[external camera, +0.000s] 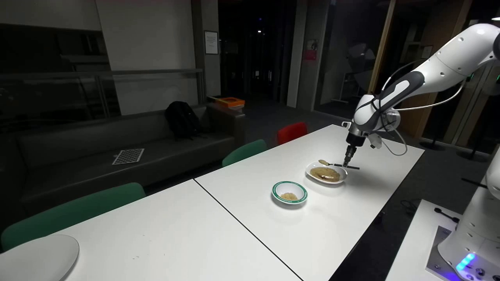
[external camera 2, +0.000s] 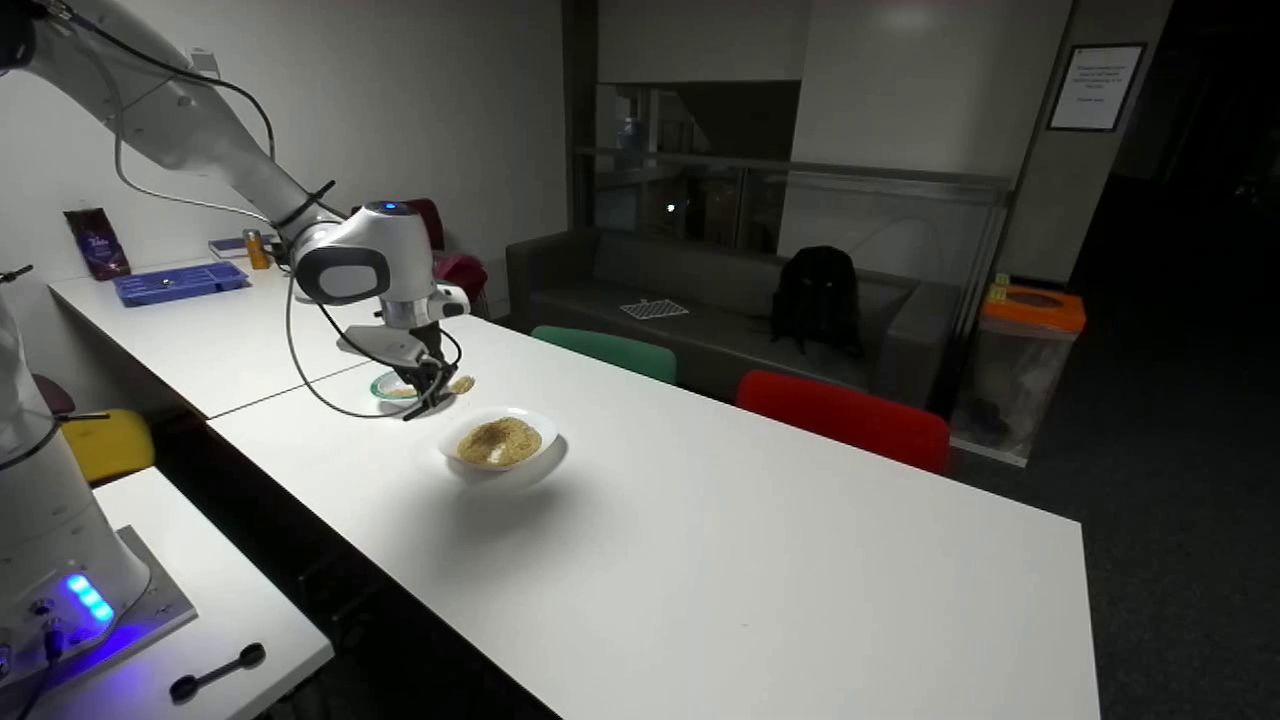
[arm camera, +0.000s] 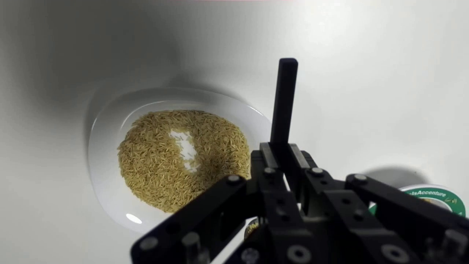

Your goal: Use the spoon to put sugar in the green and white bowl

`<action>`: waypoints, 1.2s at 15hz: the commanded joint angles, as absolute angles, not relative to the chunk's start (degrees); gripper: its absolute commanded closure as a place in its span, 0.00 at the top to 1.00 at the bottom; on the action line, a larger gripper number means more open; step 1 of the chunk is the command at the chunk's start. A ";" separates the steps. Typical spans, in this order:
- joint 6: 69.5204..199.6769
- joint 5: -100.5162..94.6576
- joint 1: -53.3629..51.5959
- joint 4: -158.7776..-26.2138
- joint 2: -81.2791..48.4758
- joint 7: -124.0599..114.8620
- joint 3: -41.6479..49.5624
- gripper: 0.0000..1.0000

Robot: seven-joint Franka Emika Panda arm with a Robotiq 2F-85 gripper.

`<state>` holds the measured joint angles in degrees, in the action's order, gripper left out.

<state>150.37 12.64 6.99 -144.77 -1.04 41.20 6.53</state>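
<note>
My gripper [arm camera: 281,156] is shut on the dark handle of the spoon [arm camera: 285,99]. It hangs above the table between the two dishes. In an exterior view the spoon's head [external camera: 323,162] carries a small tan heap. The sugar, rice-like tan grains, fills a white dish [arm camera: 106,176], with a bare patch in its middle. The green and white bowl [external camera: 289,188] stands apart from that dish and holds a small pile of similar grains [external camera: 289,196]. In the wrist view the arm hides most of the bowl, leaving part of its rim [arm camera: 432,192], and most of the spoon's head is hidden.
A white plate [external camera: 35,257] lies on the table's far end, past a seam. A blue tray [external camera 2: 180,284], a dark bag [external camera 2: 97,243] and an orange jar [external camera 2: 256,249] stand there too. Green chairs and a red chair [external camera 2: 845,415] line the long side.
</note>
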 commanded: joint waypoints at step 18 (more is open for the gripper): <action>141.56 -0.33 2.03 -137.84 -5.45 31.31 0.82 0.03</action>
